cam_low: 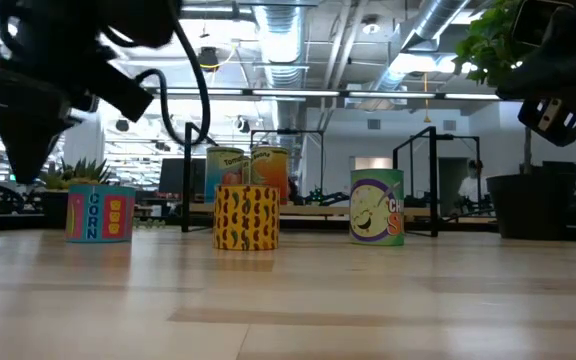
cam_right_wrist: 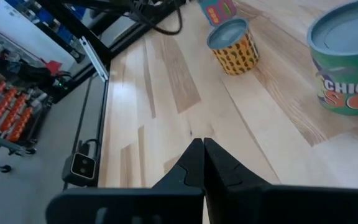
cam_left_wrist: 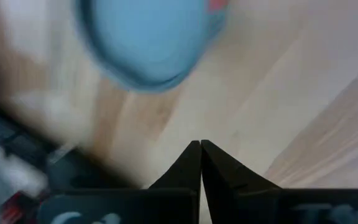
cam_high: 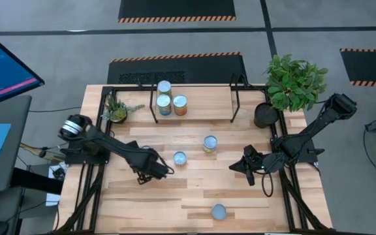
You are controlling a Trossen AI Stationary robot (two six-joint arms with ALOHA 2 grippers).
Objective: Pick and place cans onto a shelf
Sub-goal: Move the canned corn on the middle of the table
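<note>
The shelf [cam_high: 207, 98] stands at the table's far side with three cans [cam_high: 164, 103] on its left part. On the table stand a green-labelled can [cam_high: 209, 143], a yellow can [cam_high: 179, 158], and a can [cam_high: 219, 211] near the near edge. A blue CORN can [cam_low: 100, 212] shows in the low view. The high view does not show it, because my left arm is over that spot. My left gripper [cam_left_wrist: 201, 149] is shut and empty, raised just left of the CORN can's pale-blue top [cam_left_wrist: 148, 37]. My right gripper [cam_right_wrist: 202, 146] is shut and empty, right of the green can [cam_right_wrist: 347, 56].
A dark pot with a leafy plant [cam_high: 266, 114] stands at the far right corner. A small succulent [cam_high: 116, 109] stands left of the shelf. The shelf's black legs [cam_high: 235, 104] rise at its ends. Bare planks [cam_high: 142, 202] lie at the near left.
</note>
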